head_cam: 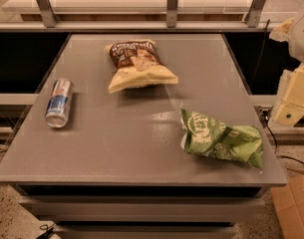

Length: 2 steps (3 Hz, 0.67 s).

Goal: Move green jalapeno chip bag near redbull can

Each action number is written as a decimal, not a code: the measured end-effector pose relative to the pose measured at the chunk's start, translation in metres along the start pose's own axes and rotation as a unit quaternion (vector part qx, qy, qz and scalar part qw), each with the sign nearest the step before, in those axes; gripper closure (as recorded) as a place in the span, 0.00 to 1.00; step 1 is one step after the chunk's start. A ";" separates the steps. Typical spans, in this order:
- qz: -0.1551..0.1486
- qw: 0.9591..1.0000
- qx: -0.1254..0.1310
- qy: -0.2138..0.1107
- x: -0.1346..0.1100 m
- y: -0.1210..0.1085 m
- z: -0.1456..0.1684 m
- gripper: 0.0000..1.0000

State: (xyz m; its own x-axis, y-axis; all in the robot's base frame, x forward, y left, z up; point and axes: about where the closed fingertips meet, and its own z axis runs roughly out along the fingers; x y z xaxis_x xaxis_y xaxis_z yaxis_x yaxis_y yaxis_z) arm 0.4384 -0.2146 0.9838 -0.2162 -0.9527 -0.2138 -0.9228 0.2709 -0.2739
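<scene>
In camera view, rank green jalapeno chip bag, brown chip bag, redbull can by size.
1. green jalapeno chip bag and brown chip bag: alike, green nearer, so unranked.
2. redbull can: smallest.
gripper: beyond table's right edge.

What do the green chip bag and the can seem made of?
The green jalapeno chip bag looks like thin glossy plastic film: it is crinkled and catches light. The redbull can seems metal, smooth and shiny, with a bright reflection. The gripper is at the right edge, apart from both.

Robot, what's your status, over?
Gripper right of table, off the green bag. Green bag front right; can lying at left. Brown bag at back, off the path.
</scene>
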 end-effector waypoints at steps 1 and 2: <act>0.000 1.000 0.000 0.000 0.000 0.000 0.000 0.00; -0.011 1.000 -0.020 0.000 -0.009 0.004 0.012 0.00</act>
State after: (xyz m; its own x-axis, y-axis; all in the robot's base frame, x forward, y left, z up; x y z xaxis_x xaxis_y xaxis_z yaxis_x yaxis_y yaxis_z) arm 0.4408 -0.2031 0.9739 -0.1961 -0.9580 -0.2090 -0.9393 0.2448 -0.2405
